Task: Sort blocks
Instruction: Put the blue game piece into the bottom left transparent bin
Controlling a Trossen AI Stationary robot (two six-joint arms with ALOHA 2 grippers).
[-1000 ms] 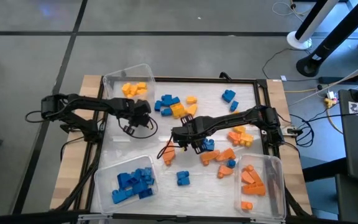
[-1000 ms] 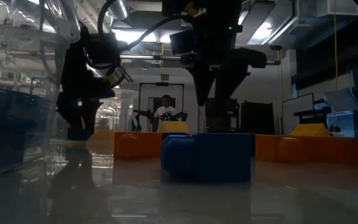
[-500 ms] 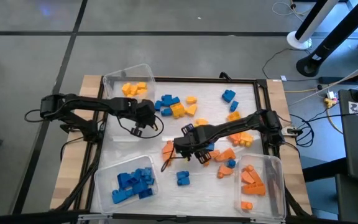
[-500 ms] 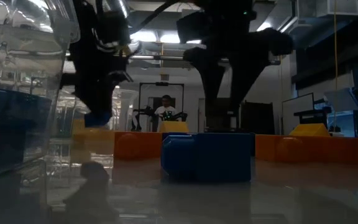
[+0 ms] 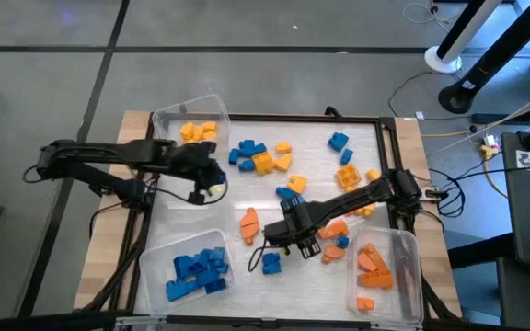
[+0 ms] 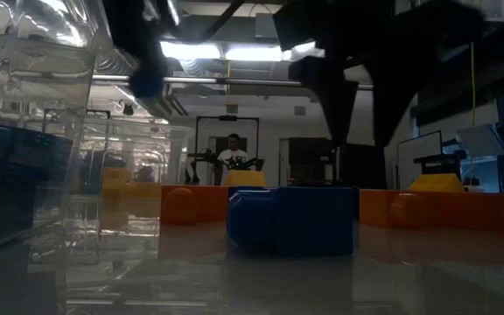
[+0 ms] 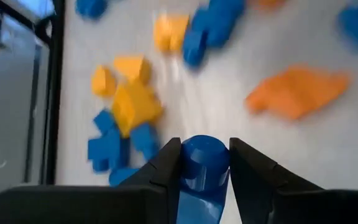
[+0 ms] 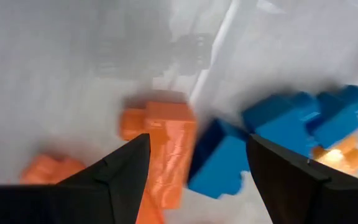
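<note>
Blue, orange and yellow blocks lie scattered on the white table (image 5: 201, 216). My left gripper (image 5: 212, 184) hangs above the table's left middle, shut on a blue block (image 7: 204, 165), which also shows high up in the low view (image 6: 150, 80). My right gripper (image 5: 295, 243) stands open near the table's middle, toward the near edge. It points down over an orange block (image 8: 166, 149) and a blue block (image 8: 224, 163) that lie flat on the table. Its fingers (image 6: 339, 114) hang above the table and touch nothing. My left gripper pinches the blue block between its two fingers, which lie on two opposite sides (image 7: 182, 177) of it. The block's rounded end (image 7: 205, 152) sticks out past the fingertips. The fingers slant downward, and the block is lifted clear of the table.
Three clear bins stand on the table: one with yellow blocks at the far left (image 5: 190, 115), one with blue blocks at the near left (image 5: 191, 267), one with orange blocks at the near right (image 5: 383, 267). A black frame (image 5: 389, 147) edges the table. A person (image 6: 232, 153) sits far behind.
My left gripper has risen well above the table with the blue block, tipping its fingers further up from pointing down; the block is now lifted clear. My right gripper has stayed open and gone toward the table's near edge and slightly right.
</note>
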